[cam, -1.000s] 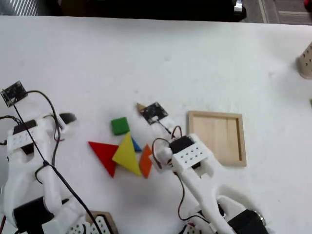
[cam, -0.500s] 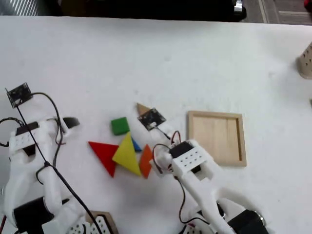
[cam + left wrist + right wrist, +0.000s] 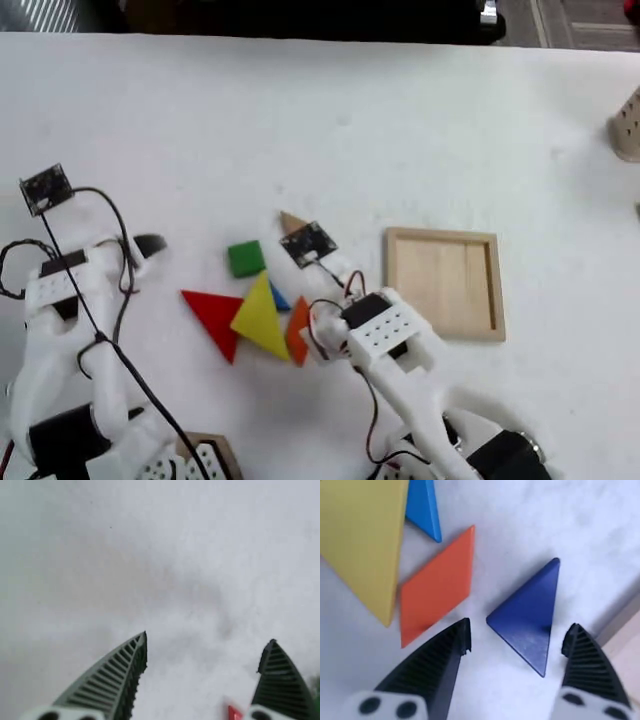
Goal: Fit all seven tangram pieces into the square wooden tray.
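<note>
Straddling the dark blue triangle (image 3: pixel 530 617) to grab it for the tray (image 3: pixel 442 238), the right gripper (image 3: pixel 518 630) is released; the left gripper (image 3: pixel 207 645) too.

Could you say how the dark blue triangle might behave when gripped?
The dark blue triangle looks rigid and thin, so it likely won't bend. Its slanted, smooth edges may slip or twist in the right gripper. Lying flat, it should slide, not roll.

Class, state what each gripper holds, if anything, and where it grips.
Nothing is held. The right gripper is open over the dark blue triangle; the left gripper is open.
</note>
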Robot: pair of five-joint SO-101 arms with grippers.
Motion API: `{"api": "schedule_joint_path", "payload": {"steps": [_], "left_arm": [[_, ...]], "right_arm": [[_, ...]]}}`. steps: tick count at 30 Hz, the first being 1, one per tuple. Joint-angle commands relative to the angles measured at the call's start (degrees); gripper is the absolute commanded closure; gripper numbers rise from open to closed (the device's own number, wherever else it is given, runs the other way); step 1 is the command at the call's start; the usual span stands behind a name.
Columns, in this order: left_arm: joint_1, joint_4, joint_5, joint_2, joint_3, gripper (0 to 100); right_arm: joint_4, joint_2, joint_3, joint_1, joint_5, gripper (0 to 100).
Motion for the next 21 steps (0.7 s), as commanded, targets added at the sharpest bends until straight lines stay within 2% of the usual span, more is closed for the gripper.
{"api": "schedule_joint_path", "payload": {"steps": [1,7,12,21], "left_arm": [[1.1,-1.1,-0.6,-2.9,-0.3,65],[1.1,-1.1,-0.6,-2.9,-0.3,65],[1.1,-1.1,-0.6,-2.9,-0.3,65],[1.1,-1.1,-0.6,-2.9,-0.3,65]], "right_arm": [[-0.6,-1.7,-2.5,1.5,-0.7,70.1],[-0.9,-1.2,-2.6,1.5,-0.8,70.1],[-0.9,5.8,-7.7,2.3,-4.7,70.1],[3.1,13.6,-12.9,2.3,-4.9,70.1]]}}
